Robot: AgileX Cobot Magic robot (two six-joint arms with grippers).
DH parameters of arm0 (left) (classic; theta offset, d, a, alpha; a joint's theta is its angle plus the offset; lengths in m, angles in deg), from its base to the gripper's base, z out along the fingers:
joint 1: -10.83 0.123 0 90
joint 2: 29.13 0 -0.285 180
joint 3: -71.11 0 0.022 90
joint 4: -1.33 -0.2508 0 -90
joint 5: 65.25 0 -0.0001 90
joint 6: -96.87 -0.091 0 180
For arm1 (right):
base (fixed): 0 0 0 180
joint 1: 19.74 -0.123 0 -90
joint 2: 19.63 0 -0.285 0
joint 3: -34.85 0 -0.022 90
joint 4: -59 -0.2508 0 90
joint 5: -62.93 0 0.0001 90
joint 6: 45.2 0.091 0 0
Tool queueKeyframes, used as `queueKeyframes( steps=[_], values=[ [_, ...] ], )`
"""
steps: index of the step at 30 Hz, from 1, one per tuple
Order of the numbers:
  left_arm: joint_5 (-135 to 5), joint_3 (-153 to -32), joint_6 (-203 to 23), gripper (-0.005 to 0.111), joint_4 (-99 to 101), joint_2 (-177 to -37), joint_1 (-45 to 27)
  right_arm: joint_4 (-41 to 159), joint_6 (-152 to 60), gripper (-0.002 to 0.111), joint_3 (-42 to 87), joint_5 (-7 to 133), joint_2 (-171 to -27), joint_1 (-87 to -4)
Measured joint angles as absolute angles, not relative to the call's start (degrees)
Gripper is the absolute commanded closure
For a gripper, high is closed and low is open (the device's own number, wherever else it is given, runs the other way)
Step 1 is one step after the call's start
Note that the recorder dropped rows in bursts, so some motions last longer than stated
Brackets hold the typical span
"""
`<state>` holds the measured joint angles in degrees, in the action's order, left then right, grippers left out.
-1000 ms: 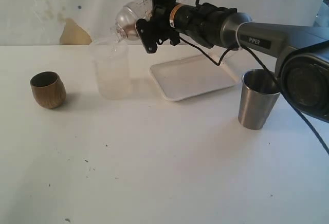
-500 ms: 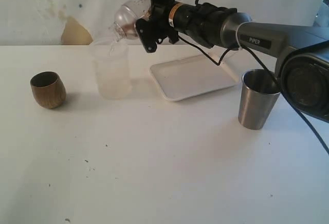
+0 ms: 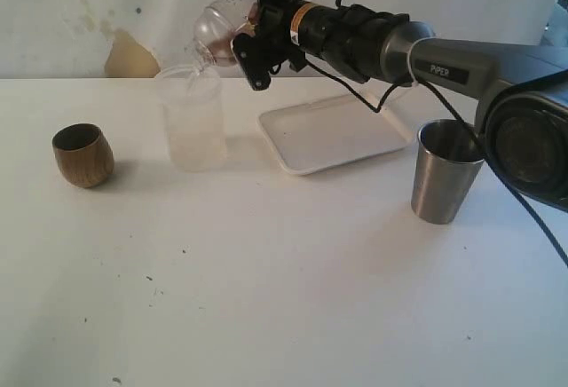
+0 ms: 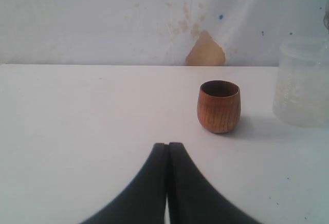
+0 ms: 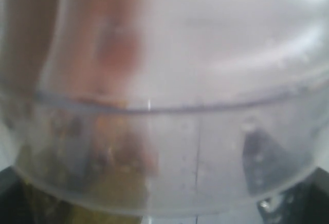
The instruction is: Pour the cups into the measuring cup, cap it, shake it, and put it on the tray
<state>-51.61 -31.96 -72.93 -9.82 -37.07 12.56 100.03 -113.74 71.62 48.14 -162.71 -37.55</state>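
I see the right jaws gripping a translucent cup [image 3: 213, 25], tilted mouth-down over the rim of the measuring cup [image 3: 191, 121] that stands on the table [image 3: 284, 298], while the left jaws, closed on nothing, face the nearer wooden cup [image 4: 218, 106].

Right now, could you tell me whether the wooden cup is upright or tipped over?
Upright: the wooden cup stands on its base on the table, with its open mouth facing up and nothing touching it.
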Motion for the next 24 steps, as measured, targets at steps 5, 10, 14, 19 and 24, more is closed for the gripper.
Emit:
queueKeyframes(
  steps=[5,10,14,19,24],
  values=[
    [-51.61,-31.96,-72.93,0.107,-9.82,-37.07,12.56,100.03,-115.56,0.108,71.62,47.72,-162.71,-37.55],
    [-51.61,-31.96,-72.93,0.107,-9.82,-37.07,12.56,100.03,-115.96,0.108,71.62,47.45,-162.71,-37.43],
    [-51.61,-31.96,-72.93,0.107,-9.82,-37.07,12.56,99.91,-115.96,0.108,71.62,47.35,-162.71,-37.40],
    [-51.61,-31.96,-72.93,0.107,-9.82,-37.07,12.56,99.43,-117.94,0.108,71.62,47.35,-162.71,-37.40],
    [-51.61,-31.96,-72.93,0.107,-9.82,-37.07,12.56,98.71,-119.71,0.108,71.62,46.78,-162.71,-37.40]
  ],
)
